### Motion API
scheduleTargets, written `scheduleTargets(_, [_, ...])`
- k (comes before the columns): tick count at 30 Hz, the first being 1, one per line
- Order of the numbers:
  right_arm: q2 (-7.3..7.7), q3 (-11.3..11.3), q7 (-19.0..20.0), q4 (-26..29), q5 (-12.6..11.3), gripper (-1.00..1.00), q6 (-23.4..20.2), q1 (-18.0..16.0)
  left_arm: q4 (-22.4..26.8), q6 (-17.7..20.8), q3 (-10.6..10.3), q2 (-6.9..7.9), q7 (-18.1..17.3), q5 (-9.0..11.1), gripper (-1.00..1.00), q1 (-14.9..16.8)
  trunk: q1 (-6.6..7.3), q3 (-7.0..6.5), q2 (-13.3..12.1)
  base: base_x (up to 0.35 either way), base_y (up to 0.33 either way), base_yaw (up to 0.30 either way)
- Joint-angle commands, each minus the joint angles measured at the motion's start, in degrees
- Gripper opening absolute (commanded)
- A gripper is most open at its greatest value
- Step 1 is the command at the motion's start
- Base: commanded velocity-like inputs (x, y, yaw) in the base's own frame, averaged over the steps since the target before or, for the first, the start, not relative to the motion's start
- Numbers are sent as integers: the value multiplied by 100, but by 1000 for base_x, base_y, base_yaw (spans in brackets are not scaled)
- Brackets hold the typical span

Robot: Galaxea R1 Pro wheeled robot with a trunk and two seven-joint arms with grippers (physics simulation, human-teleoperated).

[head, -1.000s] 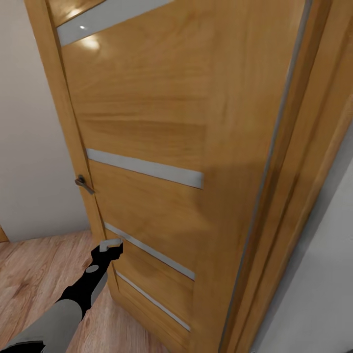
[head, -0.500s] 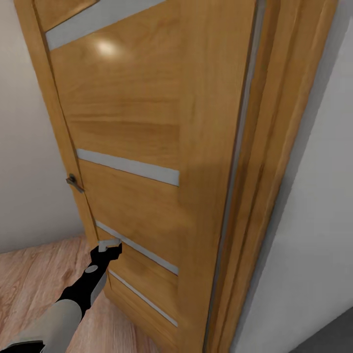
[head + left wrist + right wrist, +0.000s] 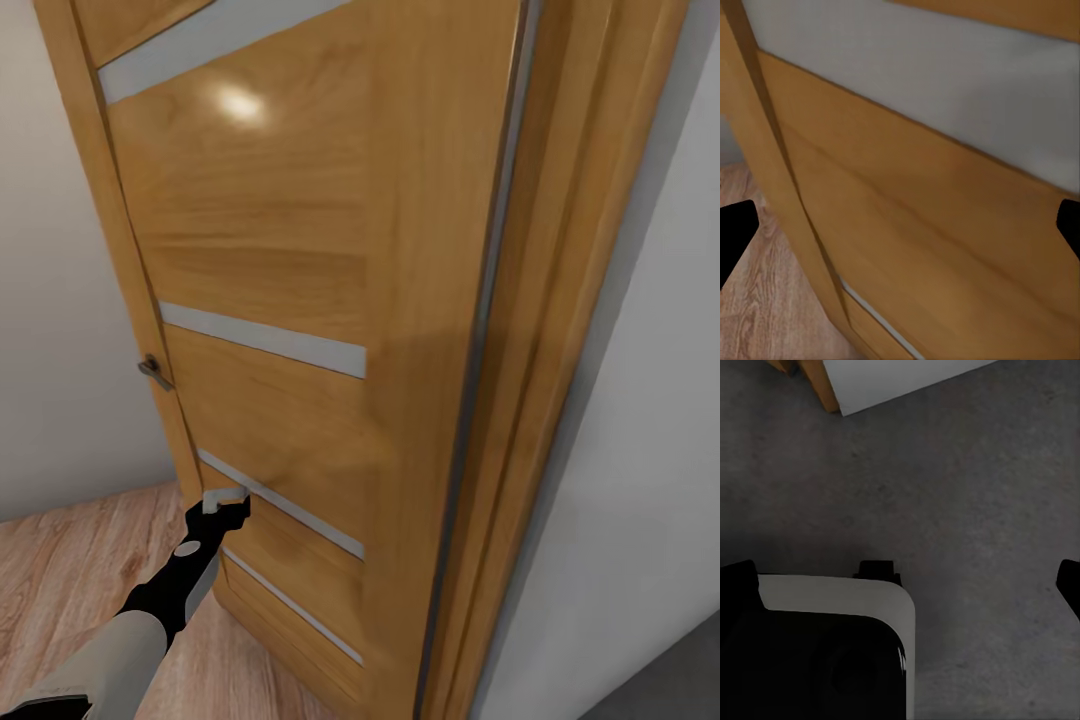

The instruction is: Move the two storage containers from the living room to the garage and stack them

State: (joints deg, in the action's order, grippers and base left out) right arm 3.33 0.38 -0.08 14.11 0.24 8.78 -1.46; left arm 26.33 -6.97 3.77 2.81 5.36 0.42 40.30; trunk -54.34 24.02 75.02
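Note:
The two storage containers are out of view. My left gripper (image 3: 222, 500) is low down against the free edge of a honey-coloured wooden door (image 3: 300, 250). Its fingers are spread wide in the left wrist view, where the gripper (image 3: 900, 232) is open and faces the door panel (image 3: 930, 240) at close range. My right gripper (image 3: 904, 585) is open and hangs over the dark grey concrete floor (image 3: 967, 495), holding nothing.
The door has frosted strips (image 3: 265, 340) and a small lever handle (image 3: 153, 370). Light wood-plank flooring (image 3: 70, 570) lies to its left and a white wall (image 3: 640, 450) to its right. My own black and white base (image 3: 817, 645) is just below the right gripper.
The head camera has turned, so the door sits further left in the picture and more white wall shows on the right. My left gripper stays at the door's edge.

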Motion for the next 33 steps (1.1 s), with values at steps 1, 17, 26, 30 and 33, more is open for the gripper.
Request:
scheduleTargets(1, [1,2,-1,-4,2,100,19,-3,-5,-18,2,0,9,4,100,4,0,6,4,0,49,-4])
scheduleTargets(17, [1,2,-1,-4,2,100,19,-3,-5,-19,8,72,9,5,100,4,0,6,4,0,10,-1])
scheduleTargets(26, [1,2,-1,-4,2,100,19,-3,-5,-18,5,73,9,7,100,4,0,6,4,0,0,0])
scheduleTargets(30, [1,5,-1,-4,2,100,23,-3,-5,-22,8,73,9,4,100,4,0,6,4,0,0,0])
scheduleTargets(33, [1,5,-1,-4,2,100,32,-3,-5,-20,9,77,9,3,100,4,0,6,4,0,0,0])
